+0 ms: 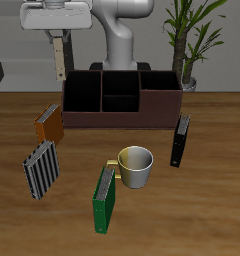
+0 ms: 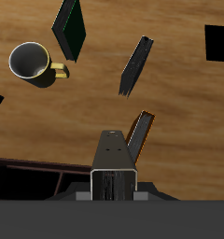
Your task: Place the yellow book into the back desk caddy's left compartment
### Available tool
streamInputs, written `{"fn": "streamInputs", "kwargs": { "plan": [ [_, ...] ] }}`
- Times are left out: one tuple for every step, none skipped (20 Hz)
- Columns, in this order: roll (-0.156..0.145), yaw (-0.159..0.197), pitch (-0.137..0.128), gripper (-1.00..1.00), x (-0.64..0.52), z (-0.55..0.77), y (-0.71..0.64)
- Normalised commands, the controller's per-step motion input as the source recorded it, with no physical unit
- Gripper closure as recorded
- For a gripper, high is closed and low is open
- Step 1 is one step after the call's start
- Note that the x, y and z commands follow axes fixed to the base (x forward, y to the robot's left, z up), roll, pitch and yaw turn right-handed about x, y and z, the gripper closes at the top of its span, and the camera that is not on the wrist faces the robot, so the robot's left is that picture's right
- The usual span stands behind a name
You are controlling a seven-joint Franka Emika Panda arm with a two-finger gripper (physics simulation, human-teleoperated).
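My gripper (image 1: 57,40) is shut on the yellow book (image 1: 58,62), a slim grey-and-tan book that hangs upright below the fingers. It is held in the air by the outer end of the back desk caddy (image 1: 122,118), a wide dark-brown box. The book is close to the left compartment (image 1: 82,92), the large black-lined end bay, and is above the rim, not inside. In the wrist view the book (image 2: 114,161) sticks out grey from the gripper (image 2: 114,187), with the caddy's edge (image 2: 30,173) beside it.
On the table in front of the caddy are an orange-brown book (image 1: 48,123), a striped book (image 1: 39,168), a green book (image 1: 105,198), a black book (image 1: 180,140) and a pale mug (image 1: 135,165). A potted plant (image 1: 187,40) stands behind the caddy.
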Motion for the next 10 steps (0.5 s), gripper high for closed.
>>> {"fn": "streamInputs", "kwargs": {
  "plan": [
    [-0.025, 0.065, -0.030, 1.00, -0.36, -0.07, -0.07],
    [-0.022, -0.043, 0.026, 1.00, -0.31, -0.06, -0.14],
    [0.019, -0.085, 0.024, 1.00, -0.46, -0.03, 0.00],
    [-0.031, 0.040, -0.051, 1.00, -0.42, 0.01, 0.02],
    [0.018, -0.016, -0.017, 1.00, -0.35, -0.01, -0.04],
    [0.035, -0.035, 0.020, 1.00, -0.38, -0.07, 0.12],
    [0.075, -0.048, 0.042, 1.00, -0.26, -0.06, -0.04],
    [-0.014, -0.010, -0.007, 1.00, -0.71, -0.20, 0.21],
    [0.030, 0.045, -0.045, 1.00, -0.52, 0.00, 0.08],
    [0.040, -0.091, 0.061, 1.00, -0.27, -0.11, 0.08]
  ]
}}
